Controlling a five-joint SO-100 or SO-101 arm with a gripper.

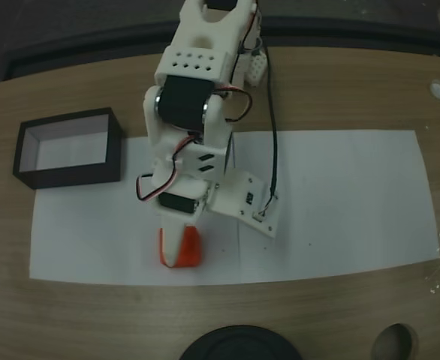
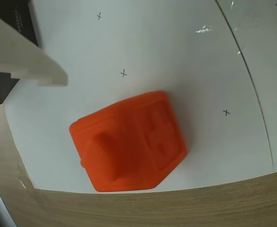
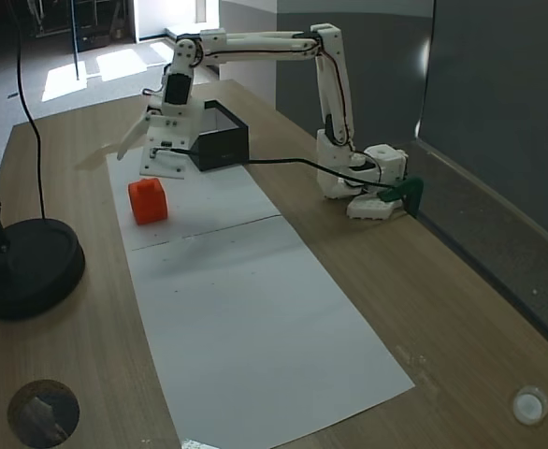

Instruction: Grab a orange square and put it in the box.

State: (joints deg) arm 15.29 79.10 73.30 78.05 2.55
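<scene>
Orange square (image 2: pixel 129 142) on paper — stud seen from wrist | gripper (image 3: pixel 143 154) spread, above | box (image 1: pixel 70 148) apart

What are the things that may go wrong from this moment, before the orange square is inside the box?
1. The orange square sits at the white paper's edge near the bare wood; an off-centre close by the open gripper above it may push it off the sheet.
2. Its edges are rounded and a stud sticks out, so the fingers may slip.
3. The box has thin black walls; a low carry may hit its rim.
</scene>
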